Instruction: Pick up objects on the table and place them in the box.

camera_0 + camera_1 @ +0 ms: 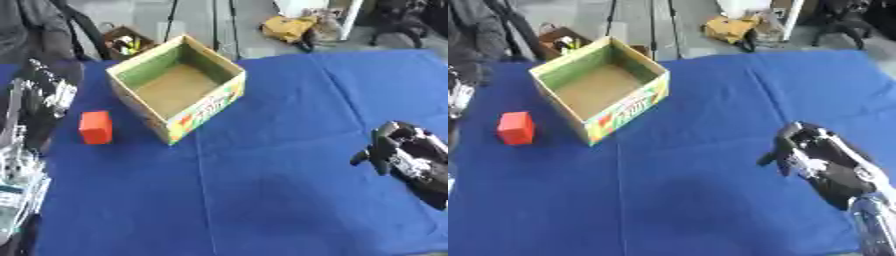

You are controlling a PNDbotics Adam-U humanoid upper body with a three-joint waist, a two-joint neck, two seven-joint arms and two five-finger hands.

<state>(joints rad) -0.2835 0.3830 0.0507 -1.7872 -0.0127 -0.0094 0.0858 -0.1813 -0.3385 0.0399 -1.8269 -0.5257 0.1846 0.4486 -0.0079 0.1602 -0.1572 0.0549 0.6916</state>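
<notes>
A blue-clothed table (289, 200) bears an open box (178, 87) and red block (95, 127).

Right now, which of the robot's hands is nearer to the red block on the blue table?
The left. The left hand hovers just left of the red block, while the right hand is far across the table, beyond the open box.

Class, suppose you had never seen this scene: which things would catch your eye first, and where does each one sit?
The open cardboard box stands out first, empty, on the far left part of the blue table. Just left of it, apart from it, lies a red block. At the right edge the robot's black right hand hovers with nothing in it.
</notes>
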